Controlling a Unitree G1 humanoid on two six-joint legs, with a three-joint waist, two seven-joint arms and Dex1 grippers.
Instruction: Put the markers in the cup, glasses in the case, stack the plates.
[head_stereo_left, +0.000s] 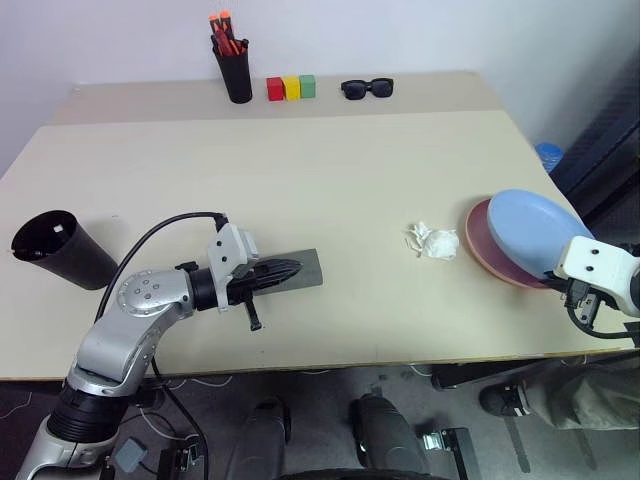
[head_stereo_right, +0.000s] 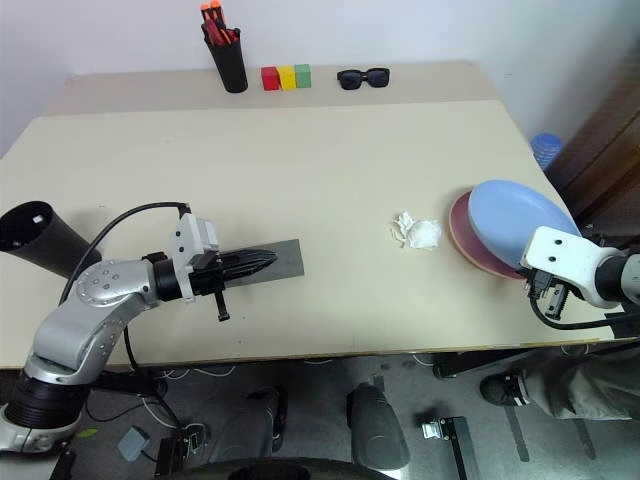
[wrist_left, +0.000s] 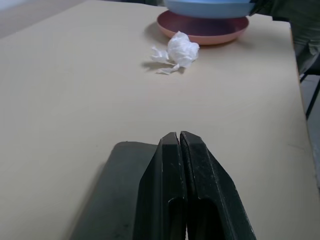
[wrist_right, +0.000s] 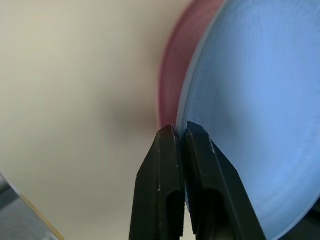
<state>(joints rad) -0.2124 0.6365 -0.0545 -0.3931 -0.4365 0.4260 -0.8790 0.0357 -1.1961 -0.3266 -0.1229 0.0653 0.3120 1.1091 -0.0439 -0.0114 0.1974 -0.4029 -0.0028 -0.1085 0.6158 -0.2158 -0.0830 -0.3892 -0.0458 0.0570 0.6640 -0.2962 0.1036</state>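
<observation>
While the left gripper (head_stereo_left: 290, 270) hovers with fingers pressed together over the grey case (head_stereo_left: 306, 268), it holds nothing. Just left of the right gripper (wrist_right: 181, 131), whose fingers stand a hairline apart, the blue plate (head_stereo_left: 535, 230) is held tilted above the pink plate (head_stereo_left: 483, 245). The black cup (head_stereo_left: 60, 250) lies tipped, well to the left of the left gripper.

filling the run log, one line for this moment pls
blue plate held above pink plate | case shut | left pincer shut, over case | right pincer at blue plate rim
</observation>
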